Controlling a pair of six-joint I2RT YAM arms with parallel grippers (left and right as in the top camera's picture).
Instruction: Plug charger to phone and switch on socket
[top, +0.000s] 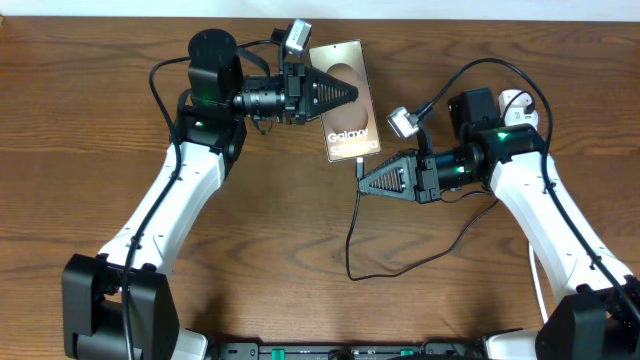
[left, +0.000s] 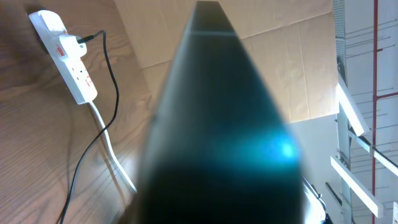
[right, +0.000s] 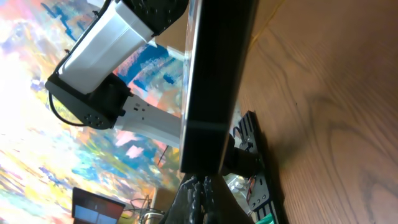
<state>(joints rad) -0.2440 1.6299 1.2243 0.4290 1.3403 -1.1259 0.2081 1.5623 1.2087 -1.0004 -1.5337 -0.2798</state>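
Note:
The phone (top: 345, 110) is held bronze face up in the air above the back centre of the wooden table. My left gripper (top: 350, 93) reaches over it from the left and is shut on it. In the left wrist view the phone is a dark glossy slab (left: 217, 124) filling the middle and hiding the fingers. My right gripper (top: 364, 183) is shut on the charger just below the phone's bottom edge (right: 214, 74), and its fingertips (right: 200, 186) are a little short of that edge. The charger's black cable (top: 352, 240) loops down and back right. The socket (left: 69, 59) (top: 518, 106), a white strip, is half hidden behind the right arm.
The black block (top: 470, 104) next to the socket at the back right is part of my right arm. The socket's white cord (left: 112, 149) and a thin black cable (left: 112, 81) run across the wood. Brown cardboard (left: 267, 56) stands beyond the table's far edge.

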